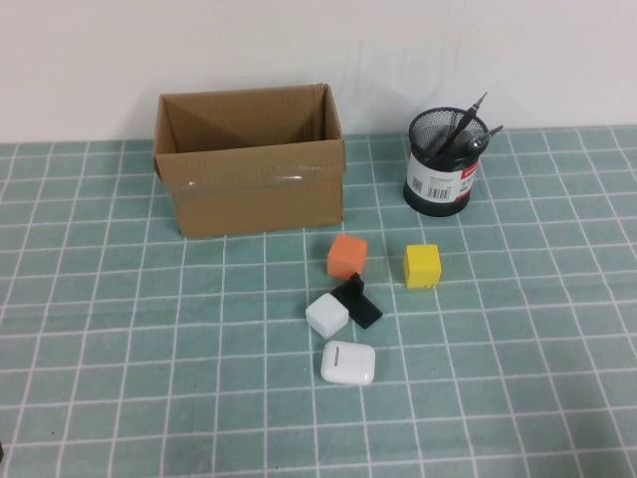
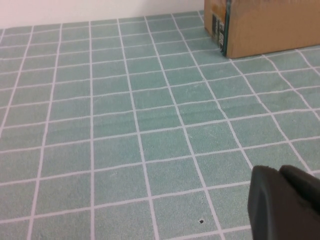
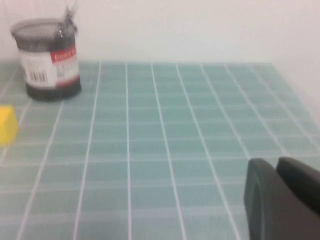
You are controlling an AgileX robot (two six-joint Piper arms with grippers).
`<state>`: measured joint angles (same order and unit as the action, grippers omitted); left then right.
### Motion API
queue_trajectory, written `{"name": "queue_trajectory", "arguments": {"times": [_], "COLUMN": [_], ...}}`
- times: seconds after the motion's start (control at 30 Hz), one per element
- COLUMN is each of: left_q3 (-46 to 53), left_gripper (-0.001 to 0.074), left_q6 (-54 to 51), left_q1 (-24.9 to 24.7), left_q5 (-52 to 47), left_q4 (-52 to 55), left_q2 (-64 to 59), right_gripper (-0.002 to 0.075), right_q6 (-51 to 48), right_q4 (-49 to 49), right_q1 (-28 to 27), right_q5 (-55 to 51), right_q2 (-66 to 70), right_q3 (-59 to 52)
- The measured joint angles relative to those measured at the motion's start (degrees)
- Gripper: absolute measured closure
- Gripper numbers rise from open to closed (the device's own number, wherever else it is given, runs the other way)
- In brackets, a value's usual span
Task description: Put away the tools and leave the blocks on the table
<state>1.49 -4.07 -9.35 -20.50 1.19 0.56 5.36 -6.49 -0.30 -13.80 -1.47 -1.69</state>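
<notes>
On the teal-green gridded worktop (image 1: 119,329), the tools (image 1: 466,124) stand upright in a black mesh cup (image 1: 445,164) with a white label, placed far and to the right; only thin dark shafts and tips poke above its rim, so I cannot tell how many tools are inside. To the left of the cup sits an open cardboard box (image 1: 254,169), its interior facing up. Nearer, around the middle, the blocks lie loose on the worktop: the orange block (image 1: 346,257) and the yellow block (image 1: 422,266) are apart from each other, and the white block (image 1: 327,315) lies nearer, touching a black angular piece (image 1: 359,302). Just nearer than those rests a white rounded earbud case (image 1: 348,362). The left end effector (image 2: 285,202) appears only as a dark edge in the left wrist view, above bare worktop with a corner of the box beyond; it is fully closed. The right end effector (image 3: 282,200) likewise shows as a dark edge in its wrist view, well away from the cup, also fully closed.
</notes>
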Motion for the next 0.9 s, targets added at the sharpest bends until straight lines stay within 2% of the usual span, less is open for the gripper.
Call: {"name": "queue_trajectory", "arguments": {"times": [0.1,0.9], "left_q3": [0.0,0.0], "left_gripper": [0.0739,0.0739], "left_q6": [0.0,0.0], "left_q1": [0.0,0.0], "left_q5": [0.0,0.0], "left_q4": [0.0,0.0], "left_q2": [0.0,0.0], "right_gripper": [0.0734,0.0734], "right_q6": [0.21,0.02], "right_q4": [0.27,-0.05], "right_q1": [0.0,0.0], "right_q5": [-4.85,-4.76], "right_q2": [-0.24,-0.24], "right_q3": [0.0,0.0]}}
